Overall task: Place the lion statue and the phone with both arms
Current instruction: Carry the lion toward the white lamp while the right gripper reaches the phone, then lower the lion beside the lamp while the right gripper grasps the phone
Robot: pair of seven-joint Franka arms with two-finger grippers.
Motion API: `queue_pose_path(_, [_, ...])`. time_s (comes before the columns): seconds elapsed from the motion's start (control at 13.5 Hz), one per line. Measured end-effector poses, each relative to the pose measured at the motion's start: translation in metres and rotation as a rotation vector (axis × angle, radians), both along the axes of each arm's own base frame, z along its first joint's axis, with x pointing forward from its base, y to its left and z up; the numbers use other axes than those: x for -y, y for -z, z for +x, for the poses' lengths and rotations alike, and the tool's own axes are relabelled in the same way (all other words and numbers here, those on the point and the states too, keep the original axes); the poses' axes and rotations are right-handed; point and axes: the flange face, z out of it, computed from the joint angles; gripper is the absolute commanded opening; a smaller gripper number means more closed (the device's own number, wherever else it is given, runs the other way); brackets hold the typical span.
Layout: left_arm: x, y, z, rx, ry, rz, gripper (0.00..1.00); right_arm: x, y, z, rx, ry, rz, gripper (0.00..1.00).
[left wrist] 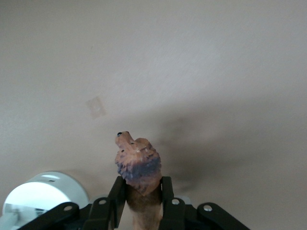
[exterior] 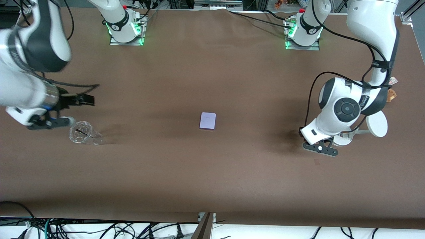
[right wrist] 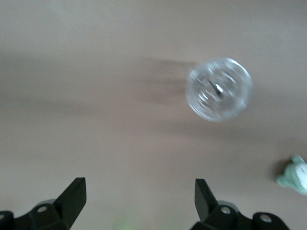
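A brown counter [exterior: 186, 172] runs the width of the front view, with both arm bases along its upper edge and loose cables below its near edge. The phone [exterior: 208, 120] lies flat near the middle of the counter, face up, well apart from both arms. The left gripper [exterior: 320, 147] hangs low over the counter toward the left arm's end; in the left wrist view its fingers [left wrist: 116, 195] are closed on the lion [left wrist: 138, 165], whose maned head pokes out past the fingertips above bare counter. A white stand [exterior: 377, 124] with a round disc sits just beside this gripper, and a small brown plush [exterior: 391, 95] with a tag peeks out past the arm's elbow, farther from the front camera. The right gripper [exterior: 78, 100] is up over the counter at the right arm's end, its fingers [right wrist: 72, 194] spread wide with nothing between them. A clear cup [exterior: 81, 133] stands near it on the counter; the right wrist view looks down into its mouth. That view also catches a grey-green plush [right wrist: 295, 174] at its edge.
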Motion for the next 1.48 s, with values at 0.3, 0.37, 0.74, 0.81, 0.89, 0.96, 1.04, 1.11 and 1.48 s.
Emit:
queue_pose_path(0.3, [-0.032,0.032,-0.013,0.019,0.019,-0.013,0.13,-0.105,0.050,0.005,0.038,0.050,0.007,1.00])
queue_pose_path(0.37, [-0.035,0.041,-0.018,0.032,0.019,-0.020,0.14,-0.130,0.062,0.003,0.049,0.058,0.004,1.00])
queue_pose_path(0.74, [-0.043,0.058,-0.027,0.029,0.013,-0.025,0.20,-0.245,0.128,-0.021,0.103,0.120,-0.018,1.00])
queue_pose_path(0.81, [-0.044,0.059,-0.028,0.033,0.013,-0.026,0.20,-0.264,0.139,-0.027,0.117,0.139,-0.018,1.00])
queue_pose_path(0.89, [-0.044,0.061,-0.028,0.041,0.014,-0.029,0.22,-0.282,0.151,-0.033,0.133,0.157,-0.015,1.00])
queue_pose_path(0.96, [-0.044,0.065,-0.030,0.050,0.016,-0.032,0.38,-0.299,0.163,-0.039,0.148,0.173,-0.012,1.00])
queue_pose_path(1.04, [-0.044,0.070,-0.033,0.054,0.018,-0.035,0.56,-0.315,0.176,-0.045,0.164,0.187,-0.007,1.00])
queue_pose_path(1.11, [-0.043,0.074,-0.035,0.056,0.019,-0.037,1.00,-0.330,0.190,-0.051,0.180,0.200,0.000,1.00])
queue_pose_path(1.48, [-0.043,0.063,-0.030,0.088,0.020,-0.041,1.00,-0.381,0.244,-0.077,0.242,0.278,0.036,1.00])
